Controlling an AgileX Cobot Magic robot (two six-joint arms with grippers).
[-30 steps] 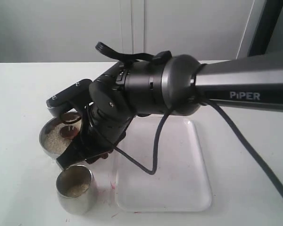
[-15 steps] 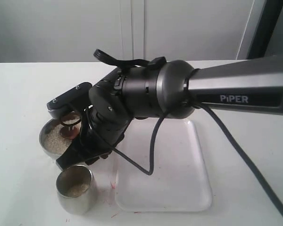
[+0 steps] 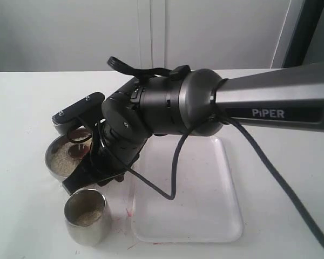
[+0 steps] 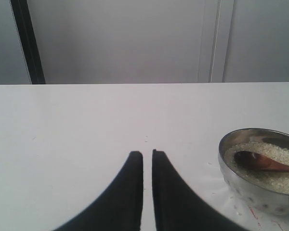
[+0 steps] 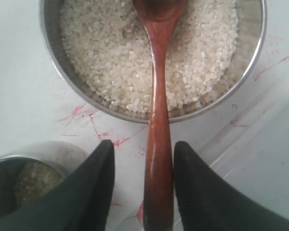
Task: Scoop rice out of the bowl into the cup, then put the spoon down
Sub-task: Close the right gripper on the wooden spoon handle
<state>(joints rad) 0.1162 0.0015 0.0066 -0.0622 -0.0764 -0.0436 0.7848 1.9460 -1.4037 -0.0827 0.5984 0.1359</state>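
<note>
The steel bowl [image 5: 47,57] holds white rice [image 5: 101,57], and the dark wooden spoon [image 5: 157,96] rests with its head in the grains and its handle out over the rim. My right gripper [image 5: 143,143] is open astride the handle: one finger touches it, the other stands off with a gap. The cup [image 5: 24,163] stands beside that finger with some rice [image 5: 33,180] inside. In the exterior view the right arm covers most of the bowl [image 3: 56,162], behind the cup [image 3: 86,216]. My left gripper [image 4: 147,153] is slightly open and empty over bare table, beside the bowl [image 4: 253,192].
A clear plastic tray [image 3: 205,199] lies right of the bowl and cup, its edge close to the spoon handle [image 5: 260,159]. Red marks stain the white table [image 5: 94,127] between bowl and cup. A white wall and a dark post stand behind the table.
The right arm has barely moved and is still over the bowl's near side. Bowl, cup and tray have not moved.
</note>
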